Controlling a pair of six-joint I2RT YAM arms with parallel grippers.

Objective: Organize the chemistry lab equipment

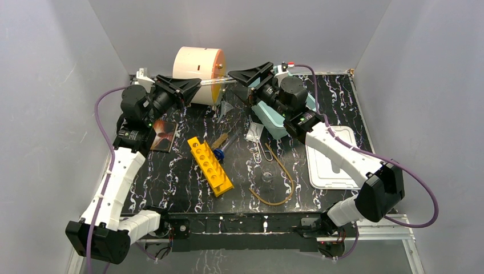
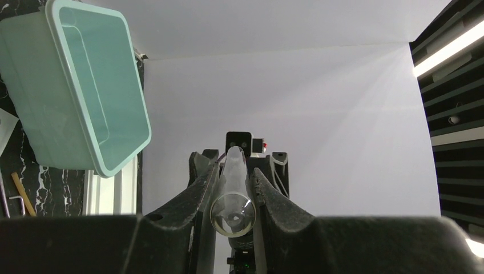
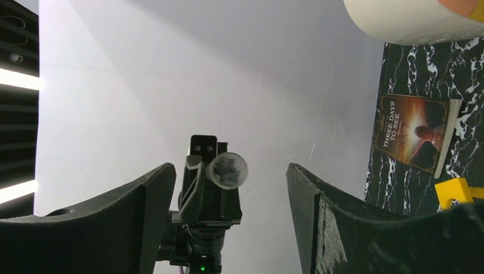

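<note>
My left gripper (image 1: 197, 85) (image 2: 234, 168) is raised at the back and shut on a clear glass tube (image 1: 221, 81) (image 2: 233, 194), held level and pointing at my right gripper (image 1: 240, 80) (image 3: 228, 171). The right gripper is open wide, facing the tube's round end (image 3: 227, 170), which shows between its jaws without touching them. On the table lie the yellow tube rack (image 1: 210, 165), a glass funnel (image 1: 226, 108), a small glass dish (image 1: 266, 177), a tan rubber loop (image 1: 279, 180) and a blue-tipped tool (image 1: 220, 151).
The cream drum (image 1: 200, 67) stands right behind both grippers. A teal bin (image 1: 274, 117) (image 2: 85, 85) sits under the right arm, with a white lid (image 1: 334, 157) to its right. A book (image 1: 162, 136) (image 3: 411, 137) lies at left. A clear bag (image 1: 255, 131) and a metal clip (image 1: 259, 151) lie mid-table.
</note>
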